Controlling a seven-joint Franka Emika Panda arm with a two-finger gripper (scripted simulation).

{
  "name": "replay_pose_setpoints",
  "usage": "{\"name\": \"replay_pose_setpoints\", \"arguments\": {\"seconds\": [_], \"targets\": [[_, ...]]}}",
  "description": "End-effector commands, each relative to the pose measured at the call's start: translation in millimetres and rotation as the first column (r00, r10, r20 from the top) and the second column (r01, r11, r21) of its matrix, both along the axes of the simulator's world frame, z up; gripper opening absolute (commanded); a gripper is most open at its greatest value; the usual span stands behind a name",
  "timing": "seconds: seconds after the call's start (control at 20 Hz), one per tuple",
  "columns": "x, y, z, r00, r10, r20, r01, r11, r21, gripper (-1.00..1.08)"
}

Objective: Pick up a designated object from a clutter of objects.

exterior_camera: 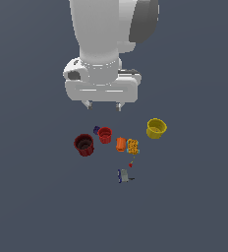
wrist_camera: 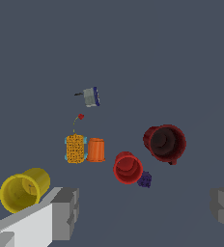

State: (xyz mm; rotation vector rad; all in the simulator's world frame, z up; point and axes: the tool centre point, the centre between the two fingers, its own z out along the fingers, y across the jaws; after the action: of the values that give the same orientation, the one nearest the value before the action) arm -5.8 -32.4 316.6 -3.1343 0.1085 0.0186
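The designated object, a small bright red cup (exterior_camera: 104, 134) (wrist_camera: 128, 168), stands upright on the grey floor in the clutter of objects. A larger dark red cup (exterior_camera: 84, 144) (wrist_camera: 165, 142) stands to the exterior view's left of it. A tiny purple piece (exterior_camera: 96, 130) (wrist_camera: 144, 180) touches the bright red cup. My gripper (exterior_camera: 103, 105) (wrist_camera: 145, 212) hangs open well above the bright red cup, holding nothing. Its grey fingers (wrist_camera: 65, 212) frame the wrist view.
An orange cylinder (exterior_camera: 120, 144) (wrist_camera: 96, 150) and an orange-yellow speckled block (exterior_camera: 132, 146) (wrist_camera: 75, 148) sit side by side. A yellow cup (exterior_camera: 156, 128) (wrist_camera: 23, 190) is farther to the exterior view's right. A small grey-blue item (exterior_camera: 123, 175) (wrist_camera: 91, 96) and a tiny red bit (exterior_camera: 130, 165) (wrist_camera: 80, 116) lie nearer the exterior camera.
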Motion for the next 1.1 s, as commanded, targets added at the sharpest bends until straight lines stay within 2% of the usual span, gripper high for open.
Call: {"name": "replay_pose_setpoints", "arguments": {"seconds": [0.0,0.45,1.05], "targets": [[0,0,0,1.0,0.0,0.0,0.0,1.0,0.0,1.0],[1,-10,7,0.999,0.043,0.017,-0.042,0.999,-0.028,1.0],[0,-10,-13,1.0,-0.015,0.018,0.015,1.0,-0.023,1.0]]}}
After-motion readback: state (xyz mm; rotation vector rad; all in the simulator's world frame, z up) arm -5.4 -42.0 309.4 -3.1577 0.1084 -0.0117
